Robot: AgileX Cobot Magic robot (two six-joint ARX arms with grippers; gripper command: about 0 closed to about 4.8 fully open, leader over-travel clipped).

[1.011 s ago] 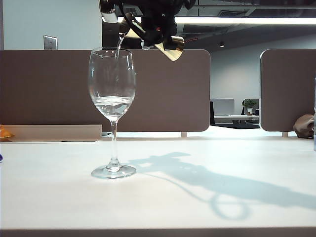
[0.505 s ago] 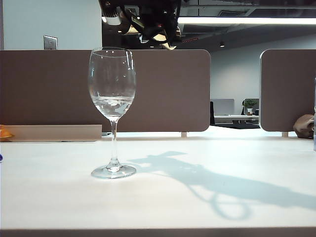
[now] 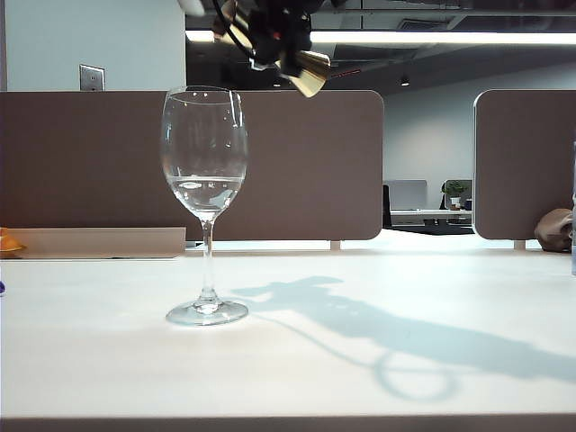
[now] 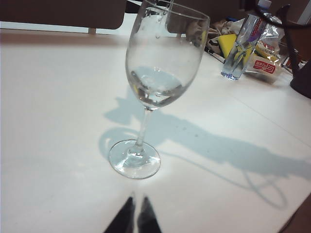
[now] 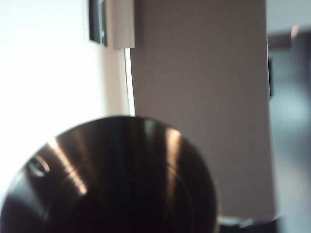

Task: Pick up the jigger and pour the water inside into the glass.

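Observation:
The glass [image 3: 204,153] stands upright on the white table [image 3: 378,378], left of the middle, with water [image 3: 205,191] low in its bowl. Above and just right of its rim, my right gripper [image 3: 270,38] is shut on the gold jigger [image 3: 310,72], which is tilted with its wide cone down to the right. In the right wrist view the jigger's dark open cup [image 5: 112,179] hides the fingers. My left gripper [image 4: 137,201] hangs shut and holding nothing, a little short of the glass's foot [image 4: 134,159]. No water falls from the jigger.
Brown partitions [image 3: 306,162] stand behind the table. A water bottle [image 4: 239,48] and snack packs [image 4: 265,60] sit at the table's far side in the left wrist view. An orange thing [image 3: 9,241] lies at the left edge, a brown lump [image 3: 553,229] at the right.
A second ago a thin stream ran from the jigger into the glass. It has stopped, the right wrist has rolled the jigger back, and the water has settled. The left arm is still.

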